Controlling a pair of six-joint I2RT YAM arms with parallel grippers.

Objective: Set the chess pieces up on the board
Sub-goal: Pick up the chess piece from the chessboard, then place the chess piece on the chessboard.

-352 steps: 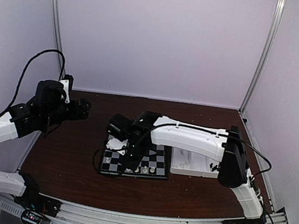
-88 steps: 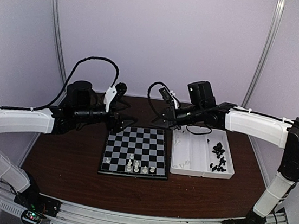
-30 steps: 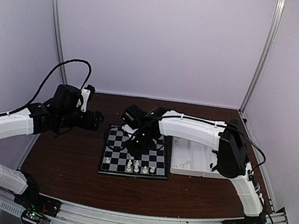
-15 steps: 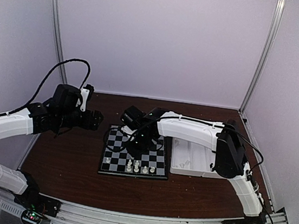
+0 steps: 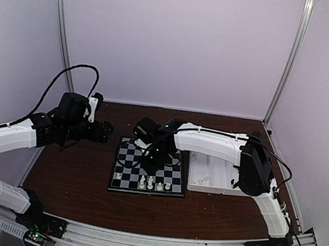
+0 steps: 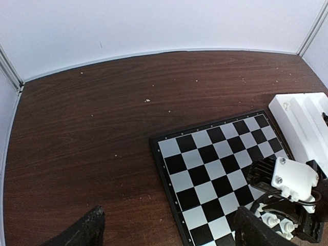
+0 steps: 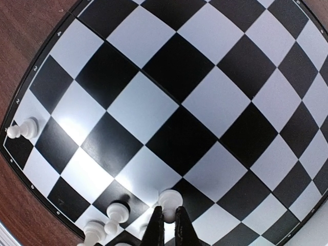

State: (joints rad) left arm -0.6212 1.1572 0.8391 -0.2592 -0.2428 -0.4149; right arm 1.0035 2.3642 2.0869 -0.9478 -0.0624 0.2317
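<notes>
The board lies flat in mid-table, also in the left wrist view and the right wrist view. Several white chess pieces stand along its near edge, with one alone near the left corner. My right gripper hangs low over the board. In its wrist view the right gripper is shut on a white pawn, beside other white pieces. My left gripper hovers open over bare table left of the board, its fingers spread wide and empty.
A white two-compartment tray sits right of the board, partly under my right forearm, and its corner shows in the left wrist view. Brown tabletop lies left of and behind the board. White walls enclose the cell.
The right jaws have closed onto the white pawn over the last second. The right wrist shifted slightly over the board. The left arm has held still.
</notes>
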